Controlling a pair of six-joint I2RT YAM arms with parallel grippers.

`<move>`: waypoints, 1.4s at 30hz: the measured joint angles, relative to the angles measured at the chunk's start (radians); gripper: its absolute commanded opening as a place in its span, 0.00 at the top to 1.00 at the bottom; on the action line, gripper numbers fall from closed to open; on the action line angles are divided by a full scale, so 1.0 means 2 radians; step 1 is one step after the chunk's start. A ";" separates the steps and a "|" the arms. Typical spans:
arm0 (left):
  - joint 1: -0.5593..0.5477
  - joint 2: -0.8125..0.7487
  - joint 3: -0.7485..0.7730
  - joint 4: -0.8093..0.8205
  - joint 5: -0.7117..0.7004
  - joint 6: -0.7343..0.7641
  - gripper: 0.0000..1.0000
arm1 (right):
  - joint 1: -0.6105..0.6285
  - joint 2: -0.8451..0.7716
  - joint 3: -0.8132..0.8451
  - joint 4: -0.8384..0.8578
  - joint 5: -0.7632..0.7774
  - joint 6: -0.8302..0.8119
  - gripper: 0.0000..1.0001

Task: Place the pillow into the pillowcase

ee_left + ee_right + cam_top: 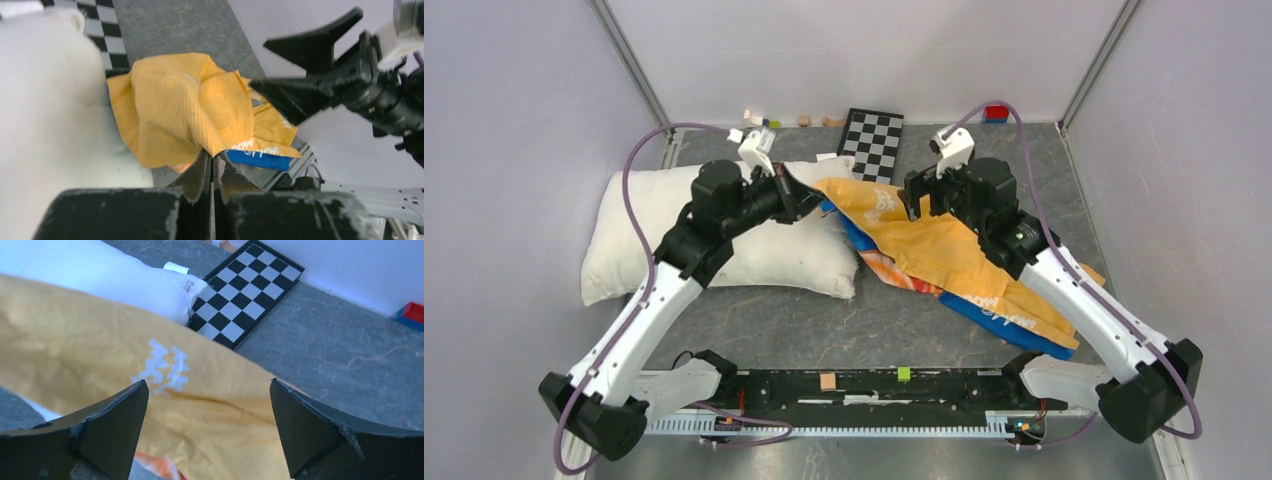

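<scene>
The off-white pillow (654, 235) lies at the left of the table. It also shows in the left wrist view (45, 115) and the right wrist view (95, 275). The orange-yellow pillowcase (944, 250) with white lettering lies crumpled to the pillow's right, one end lifted. My left gripper (809, 203) is shut on an edge of the pillowcase (180, 110) next to the pillow's right end. My right gripper (919, 200) is open and empty just above the pillowcase (210, 410), its fingers (115, 415) spread wide.
A blue cloth (1014, 325) lies under the pillowcase's near right part. A checkerboard (871, 140) lies at the back, also in the right wrist view (245, 290). Small blocks (804, 121) and a red-blue block (996, 113) sit along the back wall. Side walls close in left and right.
</scene>
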State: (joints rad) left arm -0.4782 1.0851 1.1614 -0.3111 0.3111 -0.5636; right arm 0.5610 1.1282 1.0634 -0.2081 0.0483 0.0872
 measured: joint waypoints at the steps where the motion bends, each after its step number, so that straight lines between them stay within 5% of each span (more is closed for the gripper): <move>1: 0.000 -0.015 -0.011 -0.003 -0.002 -0.003 0.98 | 0.000 0.012 0.013 0.002 0.000 -0.011 0.02; 12: 0.000 -0.243 -0.236 -0.203 -0.073 -0.124 0.98 | 0.004 0.165 0.103 -0.047 -0.115 -0.123 0.02; 17: 0.000 -0.310 -0.267 -0.280 -0.112 -0.171 0.98 | 0.014 0.237 0.142 -0.063 -0.165 -0.153 0.02; 27: 0.000 -0.299 -0.268 -0.300 -0.140 -0.185 0.98 | 0.044 0.283 0.128 -0.093 -0.256 -0.183 0.02; 33: 0.000 -0.225 -0.210 -0.286 -0.140 -0.162 0.98 | 0.078 0.277 0.081 -0.093 -0.271 -0.191 0.04; 34: 0.000 -0.204 -0.191 -0.275 -0.140 -0.156 0.98 | 0.081 0.272 0.069 -0.090 -0.273 -0.190 0.12; 38: 0.000 -0.128 -0.119 -0.213 -0.139 -0.138 0.98 | 0.084 0.241 0.027 -0.080 -0.285 -0.183 0.70; 41: 0.000 -0.078 -0.074 -0.159 -0.127 -0.133 0.98 | 0.084 0.230 0.024 -0.068 -0.285 -0.173 0.99; 42: 0.000 -0.061 -0.061 -0.140 -0.120 -0.132 0.98 | 0.083 0.226 0.025 -0.067 -0.282 -0.169 1.00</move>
State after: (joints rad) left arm -0.4782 0.9630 1.0389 -0.5903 0.0715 -0.8284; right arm 0.7273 1.5806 1.1126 -0.3420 -0.5156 -0.2501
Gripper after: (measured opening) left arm 0.036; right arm 0.141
